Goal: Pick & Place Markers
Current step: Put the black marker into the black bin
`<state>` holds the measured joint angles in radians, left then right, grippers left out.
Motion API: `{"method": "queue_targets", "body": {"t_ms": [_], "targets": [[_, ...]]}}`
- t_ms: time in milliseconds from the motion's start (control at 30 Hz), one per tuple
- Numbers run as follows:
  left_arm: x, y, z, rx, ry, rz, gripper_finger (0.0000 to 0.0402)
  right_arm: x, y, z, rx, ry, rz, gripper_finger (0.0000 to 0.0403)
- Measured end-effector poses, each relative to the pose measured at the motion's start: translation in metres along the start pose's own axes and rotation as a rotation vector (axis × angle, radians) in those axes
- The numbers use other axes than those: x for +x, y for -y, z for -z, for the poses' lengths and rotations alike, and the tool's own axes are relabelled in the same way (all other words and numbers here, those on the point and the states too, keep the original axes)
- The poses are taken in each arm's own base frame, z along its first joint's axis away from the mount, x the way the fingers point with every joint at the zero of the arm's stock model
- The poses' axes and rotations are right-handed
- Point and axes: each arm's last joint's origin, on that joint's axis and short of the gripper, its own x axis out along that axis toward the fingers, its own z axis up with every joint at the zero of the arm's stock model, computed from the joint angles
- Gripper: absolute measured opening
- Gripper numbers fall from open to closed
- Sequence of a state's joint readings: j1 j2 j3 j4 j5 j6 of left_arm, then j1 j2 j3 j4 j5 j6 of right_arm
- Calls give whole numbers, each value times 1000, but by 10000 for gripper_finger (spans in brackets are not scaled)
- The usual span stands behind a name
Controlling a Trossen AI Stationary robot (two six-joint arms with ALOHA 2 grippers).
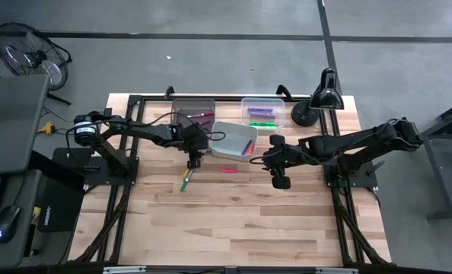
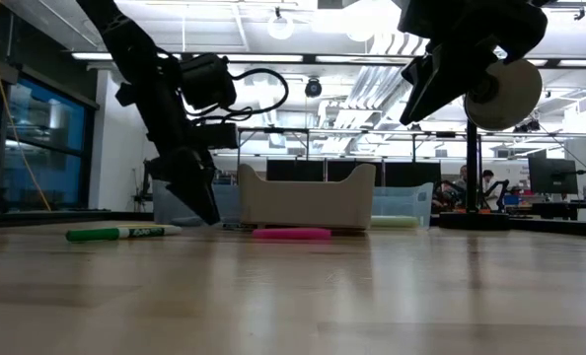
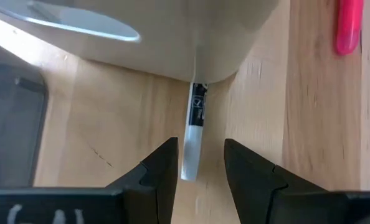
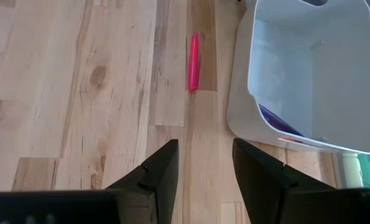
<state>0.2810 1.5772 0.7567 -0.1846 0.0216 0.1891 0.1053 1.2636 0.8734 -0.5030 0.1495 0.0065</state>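
A white marker with a black end (image 3: 194, 134) lies on the wood, its far end under the white bin's corner (image 3: 216, 62). My left gripper (image 3: 200, 155) is open and low over it, one finger on either side of its near end without touching. It shows left of the white bin (image 1: 233, 141) in the high view (image 1: 194, 162). A green marker (image 1: 186, 181) and a pink marker (image 1: 227, 170) lie on the table. My right gripper (image 4: 205, 155) is open, raised right of the bin (image 1: 281, 181), and the pink marker (image 4: 193, 61) lies ahead of it.
The white bin (image 4: 309, 74) holds purple and orange markers. A grey bin (image 1: 193, 113) and a clear bin (image 1: 262, 113) at the far side hold more markers. A black desk lamp (image 1: 317, 99) stands at the far right. Bare wood stretches toward the near edge.
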Motion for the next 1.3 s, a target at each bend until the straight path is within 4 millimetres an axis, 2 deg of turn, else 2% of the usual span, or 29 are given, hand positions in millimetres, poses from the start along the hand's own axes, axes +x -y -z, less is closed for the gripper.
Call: {"method": "queue_targets", "body": {"t_ms": [433,767,900,1167,1300], "targets": [[11,1,2,-16,-14,19,126,0,0,0,16,-1,-7,139],[11,1,2,-25,-14,18,125,0,0,0,16,-2,-7,139],[11,1,2,-38,-17,25,102,0,0,1,15,-6,-7,139],[11,2,3,-65,-22,51,22,0,-1,2,18,-17,-26,139],[10,2,3,-69,-22,66,19,0,-1,2,16,-20,-26,139]]}}
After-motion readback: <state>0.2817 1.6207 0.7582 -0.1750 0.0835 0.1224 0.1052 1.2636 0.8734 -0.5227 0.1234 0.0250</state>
